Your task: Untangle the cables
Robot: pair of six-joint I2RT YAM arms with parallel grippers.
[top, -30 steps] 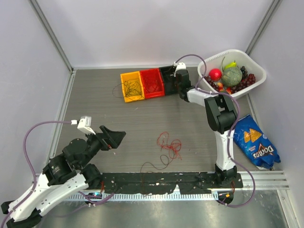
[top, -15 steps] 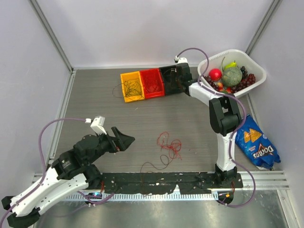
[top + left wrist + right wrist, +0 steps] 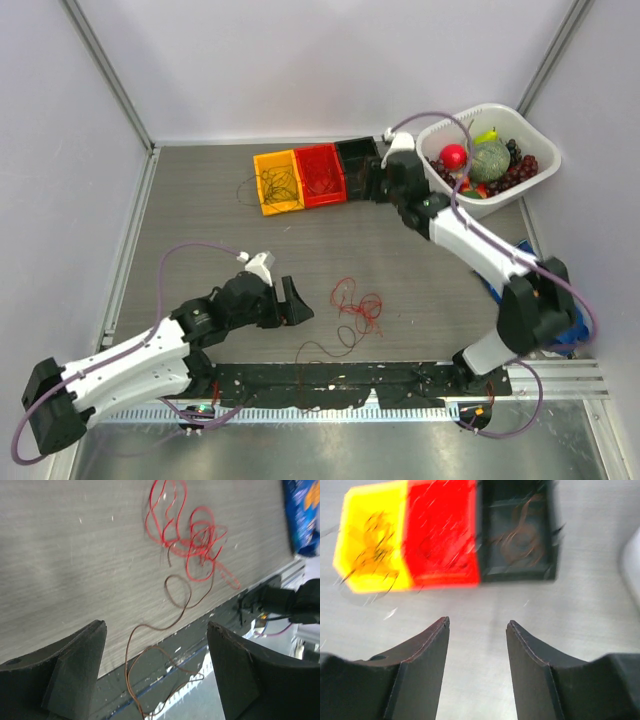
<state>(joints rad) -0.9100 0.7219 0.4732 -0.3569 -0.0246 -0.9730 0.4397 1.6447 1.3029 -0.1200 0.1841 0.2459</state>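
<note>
Left gripper (image 3: 296,304) (image 3: 156,625): released, jaws wide apart, nothing between them. Just ahead of it, a thin brown cable (image 3: 170,615) (image 3: 320,350) loops across the worktop (image 3: 200,230) and trails over the near edge onto the black base rail. Beyond that, the red cable (image 3: 190,535) (image 3: 360,305) lies in a loose tangle, and the brown one runs up into it (they overlap; can't tell if knotted). Farthest out, to its right, is a blue chip bag (image 3: 302,510).

Right gripper (image 3: 375,180) (image 3: 477,621): released too, empty, just short of the bins. Ahead-right is the black bin (image 3: 517,530) with a brown cable coil (image 3: 522,537) inside. Ahead-left is the red bin (image 3: 442,535) (contents blurred). Furthest left, the yellow bin (image 3: 370,545) holds dark wires (image 3: 375,550), some spilling over its rim.
</note>
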